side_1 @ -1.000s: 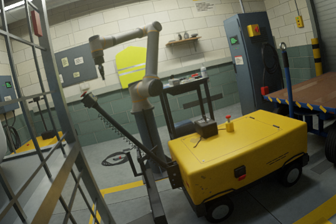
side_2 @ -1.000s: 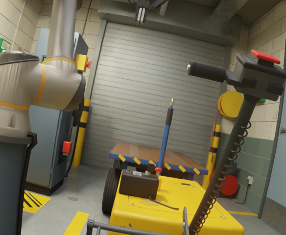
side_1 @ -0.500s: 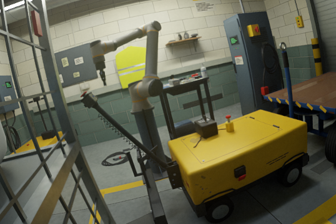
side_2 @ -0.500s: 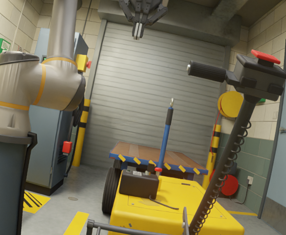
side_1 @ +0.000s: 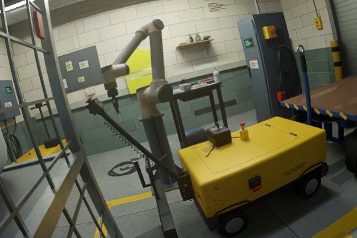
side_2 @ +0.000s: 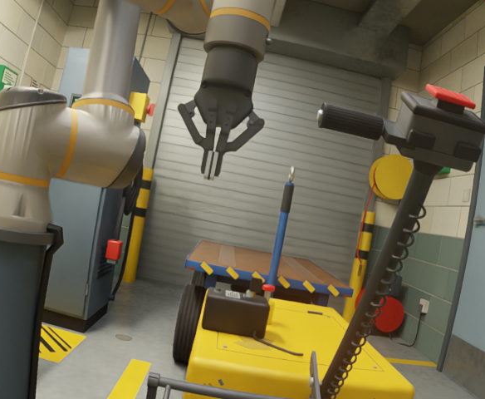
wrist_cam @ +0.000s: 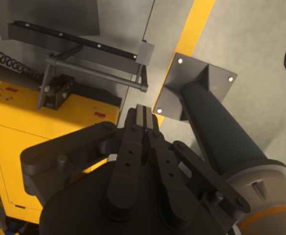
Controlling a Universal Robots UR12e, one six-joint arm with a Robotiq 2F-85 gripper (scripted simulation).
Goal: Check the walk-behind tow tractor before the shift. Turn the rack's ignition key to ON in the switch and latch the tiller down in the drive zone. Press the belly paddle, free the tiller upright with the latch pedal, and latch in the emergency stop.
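The tiller head [side_1: 94, 105] [side_2: 438, 129] sits at the end of the tilted tiller shaft [side_1: 136, 142], with a red belly paddle [side_2: 450, 95] on top and a ribbed handgrip [side_2: 350, 121] at its side. Just right of the head and slightly above it, my gripper [side_1: 115, 108] [side_2: 210, 174] [wrist_cam: 143, 113] hangs pointing down, closed and empty. The yellow tow tractor [side_1: 255, 162] [side_2: 294, 352] carries a black switch box [side_1: 218, 135] [side_2: 235, 312] and a red emergency stop button [side_1: 243, 131] [side_2: 268, 288] on its deck. The latch pedal frame [side_1: 147, 172] [wrist_cam: 95, 72] stands at the tiller's base.
A grey roller door [side_2: 273, 172] and a flat trailer [side_1: 328, 101] [side_2: 264, 266] with a blue drawbar [side_2: 279, 236] stand behind the tractor. My pedestal [side_1: 157, 142] [wrist_cam: 209, 121] is beside the tiller. A black rack table [side_1: 197, 102], a charger cabinet [side_1: 268, 66] and a steel stair frame [side_1: 43, 136] surround the area.
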